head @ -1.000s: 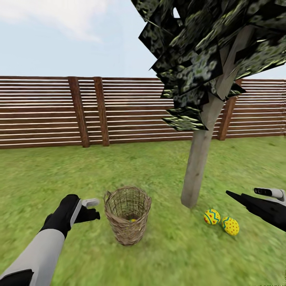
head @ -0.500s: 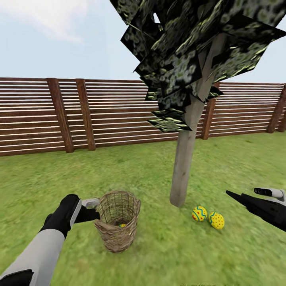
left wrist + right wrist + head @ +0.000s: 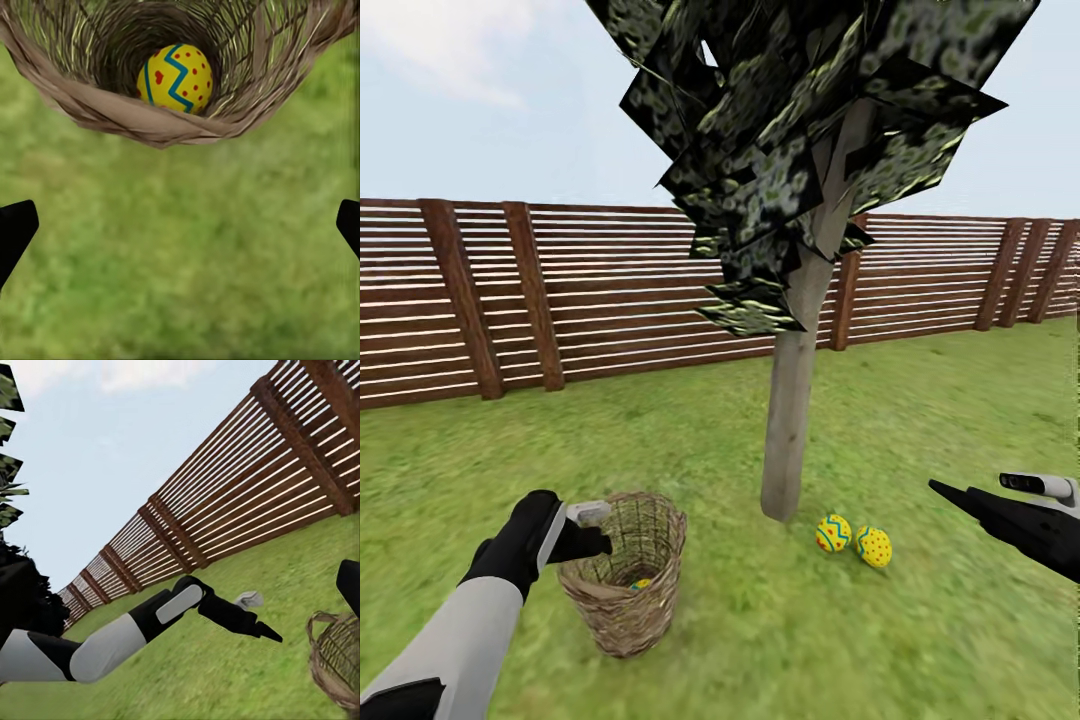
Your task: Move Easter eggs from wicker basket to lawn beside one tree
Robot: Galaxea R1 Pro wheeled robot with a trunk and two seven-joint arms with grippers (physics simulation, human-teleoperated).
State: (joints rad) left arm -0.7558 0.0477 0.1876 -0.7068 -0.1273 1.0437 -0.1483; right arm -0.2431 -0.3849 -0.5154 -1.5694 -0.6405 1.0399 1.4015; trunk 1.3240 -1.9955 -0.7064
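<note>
Brown woven wicker basket [image 3: 624,572] stands on the mottled green lawn [image 3: 780,640] nearest the robot, with one yellow egg with blue zigzag and red dots [image 3: 174,78] lying at its bottom. The left claw [image 3: 592,528] hovers at the basket's near rim, its black fingers [image 3: 15,231] spread wide apart over bare grass. The right claw [image 3: 1000,500] hangs off to the right; whether it is open I cannot tell. Beyond the basket, two more yellow patterned eggs [image 3: 854,540] lie touching on the grass just beside the pale grey-brown trunk of the slim tree [image 3: 792,420]. A brown slatted wooden fence [image 3: 610,290] closes the lawn's far edge. Against the earlier frames the whole view has swung rightward; basket, tree and eggs sit further left.
</note>
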